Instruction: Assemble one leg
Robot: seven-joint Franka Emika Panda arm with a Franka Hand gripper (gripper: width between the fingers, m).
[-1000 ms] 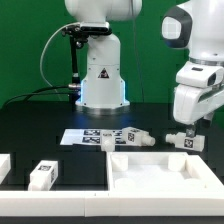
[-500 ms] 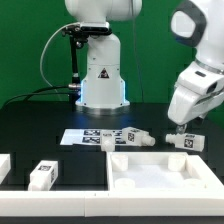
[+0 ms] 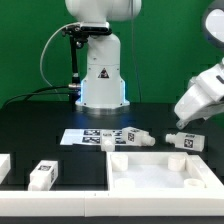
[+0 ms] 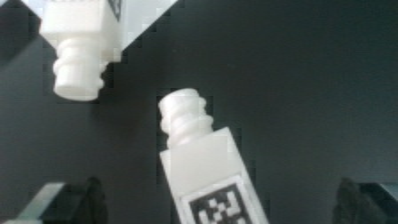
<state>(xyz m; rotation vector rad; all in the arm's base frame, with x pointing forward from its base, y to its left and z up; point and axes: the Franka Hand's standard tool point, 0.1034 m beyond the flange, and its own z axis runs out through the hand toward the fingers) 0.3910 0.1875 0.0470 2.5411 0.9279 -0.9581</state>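
My gripper (image 4: 221,198) hangs wide open and empty above the leg (image 3: 189,141), which lies on the table (image 3: 40,120) at the exterior view's right, near the panel (image 3: 150,158). I'd centre both fingers on its tagged block, squared up, before descending, clear of the neighbouring leg (image 3: 137,139)

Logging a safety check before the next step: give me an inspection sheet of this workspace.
Surface: black table, marker board lying on it.
Job's things: right leg below the tool; middle leg beside the marker board; left leg apart; white rimmed panel.
Tool: tool open, holding nothing, fingers wide apart.
Cables: black cable looping beside the arm base.
Surroundings: green backdrop.
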